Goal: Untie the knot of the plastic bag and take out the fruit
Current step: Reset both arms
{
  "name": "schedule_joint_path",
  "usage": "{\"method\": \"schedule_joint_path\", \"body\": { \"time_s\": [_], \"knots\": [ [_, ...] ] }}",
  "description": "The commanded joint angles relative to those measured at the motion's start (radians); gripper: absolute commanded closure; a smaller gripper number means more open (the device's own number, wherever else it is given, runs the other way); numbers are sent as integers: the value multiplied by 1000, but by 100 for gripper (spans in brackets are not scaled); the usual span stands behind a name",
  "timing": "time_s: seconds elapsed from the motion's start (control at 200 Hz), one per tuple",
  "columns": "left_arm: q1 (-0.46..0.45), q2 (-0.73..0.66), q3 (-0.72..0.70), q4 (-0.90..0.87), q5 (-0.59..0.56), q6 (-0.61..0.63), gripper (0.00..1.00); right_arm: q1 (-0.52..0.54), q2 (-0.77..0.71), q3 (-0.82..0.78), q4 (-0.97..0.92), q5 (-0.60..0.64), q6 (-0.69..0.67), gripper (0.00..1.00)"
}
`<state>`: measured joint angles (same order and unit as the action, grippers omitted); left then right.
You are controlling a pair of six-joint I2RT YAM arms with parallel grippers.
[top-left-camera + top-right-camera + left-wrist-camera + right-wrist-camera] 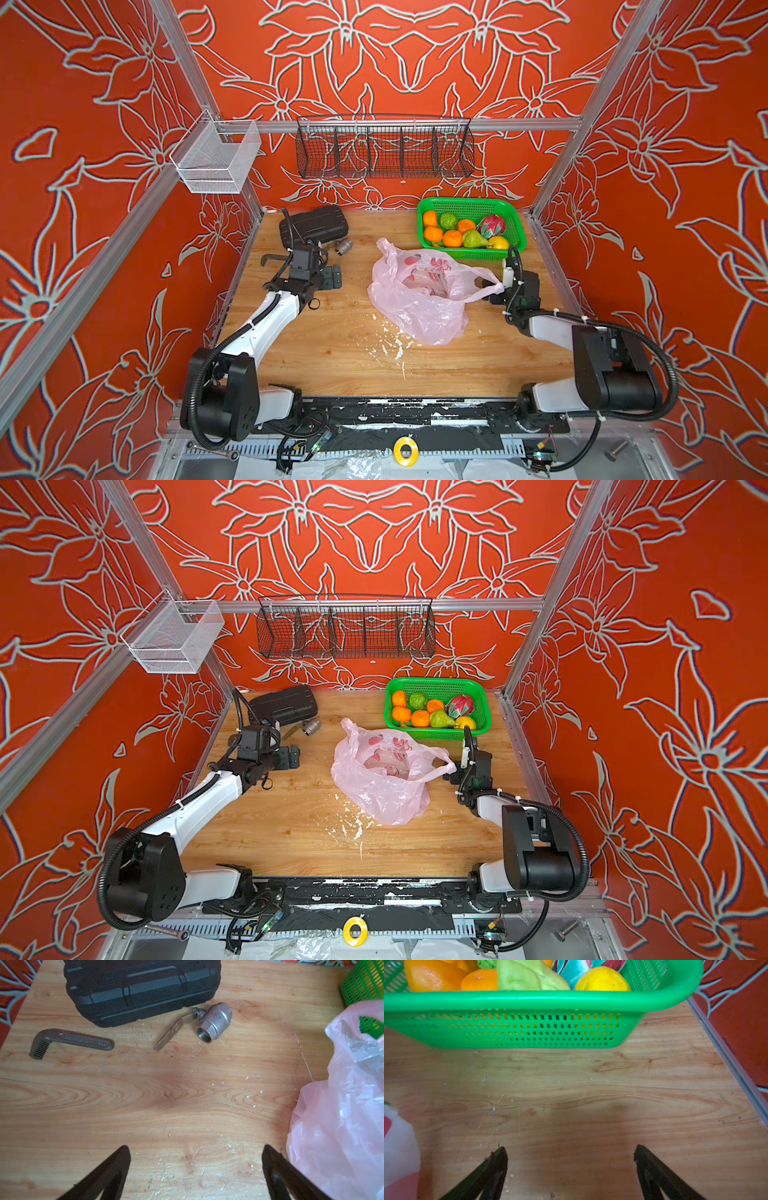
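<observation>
Both top views are showing the bag (417, 309) lying slumped around the middle of the table (324, 357). Its mouth is gaping upward and the handle loops (386, 249) are sitting apart, one poking toward 12 o'clock and the other stretching out toward 3 o'clock. Red print is showing through the plastic, and I can't tell if anything's sitting inside.

Fruit (453, 239) is resting in the basket (465, 203) at 1 o'clock: oranges (433, 234), a pear (473, 239), a lemon (498, 243), a dragon fruit (493, 225) and a round green one (448, 221).

Right gripper (571, 1151) is hanging at 3 o'clock, just beside the tip of that stretched loop. Its wrist view is showing the jaws spread wide over bare wood, gripping nothing, with the basket wall facing it. Whether the loop is touching it, I can't tell.

Left gripper (196, 1150) is hovering around 9 o'clock, well apart from the basket. Its jaws are spread wide too and holding nothing, with the bag just beside one finger. A black case (141, 989), a valve (214, 1021) and a wrench (70, 1042) are lying near 11 o'clock
</observation>
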<state>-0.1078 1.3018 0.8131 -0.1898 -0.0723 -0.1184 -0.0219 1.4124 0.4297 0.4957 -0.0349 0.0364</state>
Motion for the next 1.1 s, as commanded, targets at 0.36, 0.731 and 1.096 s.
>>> {"method": "schedule_joint_path", "body": {
  "time_s": [0.36,0.731,1.096],
  "knots": [
    [38,10,-122,312,59,149,3,30,-5,-97,271,32,-50,3],
    [108,-132,-403,492,57,49,3,33,0,-95,280,32,-55,3],
    [166,50,-393,662,161,133,3,33,-1,-95,278,32,-54,3]
  ]
}}
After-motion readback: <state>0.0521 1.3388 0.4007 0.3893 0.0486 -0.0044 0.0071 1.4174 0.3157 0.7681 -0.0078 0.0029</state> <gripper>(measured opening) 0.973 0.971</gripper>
